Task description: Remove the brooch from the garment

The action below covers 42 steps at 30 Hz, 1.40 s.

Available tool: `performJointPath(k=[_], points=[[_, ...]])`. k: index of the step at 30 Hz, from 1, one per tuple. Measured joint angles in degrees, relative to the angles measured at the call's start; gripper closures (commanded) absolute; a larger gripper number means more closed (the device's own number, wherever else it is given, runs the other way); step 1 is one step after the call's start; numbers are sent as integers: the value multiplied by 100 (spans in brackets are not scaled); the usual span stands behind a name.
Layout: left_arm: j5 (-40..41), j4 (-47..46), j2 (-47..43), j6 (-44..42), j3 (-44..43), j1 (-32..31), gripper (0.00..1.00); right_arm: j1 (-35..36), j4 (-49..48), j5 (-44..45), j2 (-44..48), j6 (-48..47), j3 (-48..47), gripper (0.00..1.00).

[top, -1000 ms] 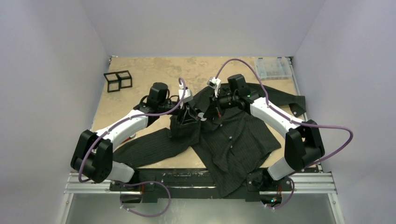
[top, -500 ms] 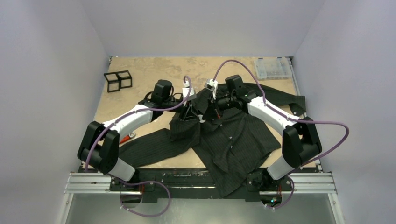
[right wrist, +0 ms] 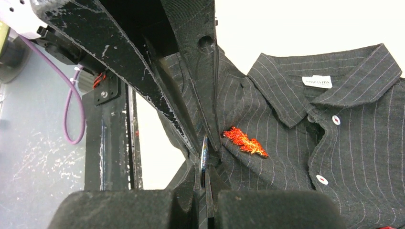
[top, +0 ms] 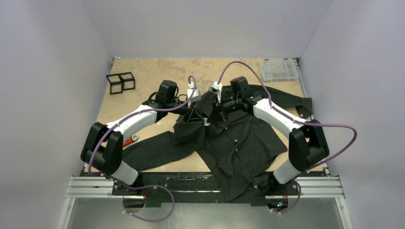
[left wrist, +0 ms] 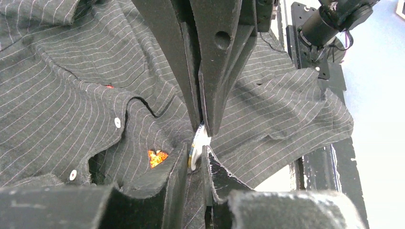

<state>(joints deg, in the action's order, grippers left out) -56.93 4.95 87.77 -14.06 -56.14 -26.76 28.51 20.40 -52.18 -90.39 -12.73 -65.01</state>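
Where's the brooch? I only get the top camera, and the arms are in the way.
Observer: The right wrist camera shows it: a small, thin brooch at the grippers' fingertips.
Operator: Is anything between the fingers?
Observer: The left wrist camera shows the small silvery brooch in the narrow gap between the left gripper's fingers.

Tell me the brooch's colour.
Silvery-white brooch, on the pinstriped shirt; clearest in the left wrist view.
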Motion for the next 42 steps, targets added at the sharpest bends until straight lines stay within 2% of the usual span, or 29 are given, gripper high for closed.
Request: performJointPath(k=[6, 8, 11, 14, 15, 17, 24, 31, 38, 42], points=[[-59, 92, 55, -2, -96, -15, 99, 4, 17, -33, 0, -44, 0, 100], [-92, 170, 57, -31, -107, -22, 100, 4, 31, -59, 0, -57, 0, 100], [-133, 304, 57, -50, -151, -26, 100, 4, 70, -131, 0, -74, 0, 86], [-149, 330, 57, 61, -166, -24, 100, 4, 66, -155, 2, -59, 0, 55], [-149, 315, 57, 162, -166, -15, 100, 4, 57, -157, 2, -33, 0, 47], [-173, 195, 57, 424, -166, 13, 100, 4, 26, -157, 11, -13, 9, 41], [-341, -339, 57, 1027, -160, 140, 100, -7, -225, -131, 289, -35, 540, 48], [-492, -345, 57, 1040, -160, 164, 100, -7, -577, -127, 293, -26, 608, 55], [-616, -166, 57, 992, -160, 164, 100, -7, -977, -118, 433, 90, 680, 83], [-643, -120, 57, 992, -160, 164, 100, -7, -966, -133, 431, 72, 678, 73]])
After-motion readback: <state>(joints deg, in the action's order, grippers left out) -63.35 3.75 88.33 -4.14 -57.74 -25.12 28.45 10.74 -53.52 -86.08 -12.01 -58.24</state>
